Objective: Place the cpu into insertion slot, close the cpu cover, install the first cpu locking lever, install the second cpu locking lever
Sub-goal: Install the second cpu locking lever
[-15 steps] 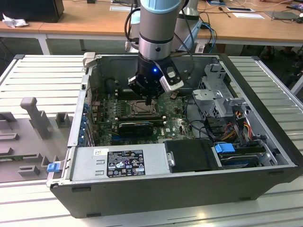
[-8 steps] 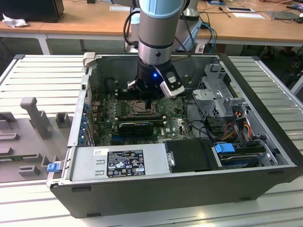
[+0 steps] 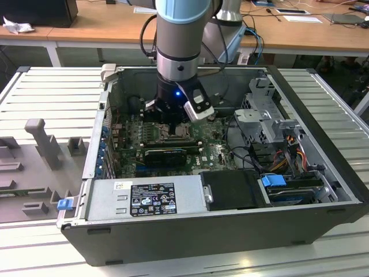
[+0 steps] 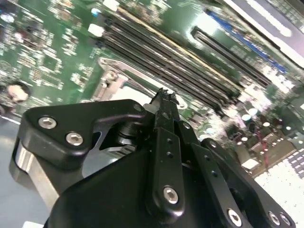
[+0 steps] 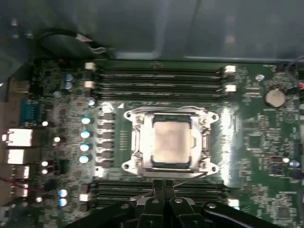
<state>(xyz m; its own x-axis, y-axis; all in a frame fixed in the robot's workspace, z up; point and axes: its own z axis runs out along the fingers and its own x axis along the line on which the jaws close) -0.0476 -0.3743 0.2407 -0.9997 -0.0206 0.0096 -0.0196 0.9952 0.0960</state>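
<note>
cpu (image 5: 171,142) in insertion slot (image 5: 142,124) — covered

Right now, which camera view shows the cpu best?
The first wrist view: the cpu lies face-on in its socket, whole and unobstructed. In the exterior view the gripper hovers over that spot, hiding most of it. In the second wrist view I cannot make the cpu out.

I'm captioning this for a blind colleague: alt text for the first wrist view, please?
The cpu, pale and square, sits in the insertion slot under the cpu cover on a green motherboard, with the gripper beside the socket.
</note>
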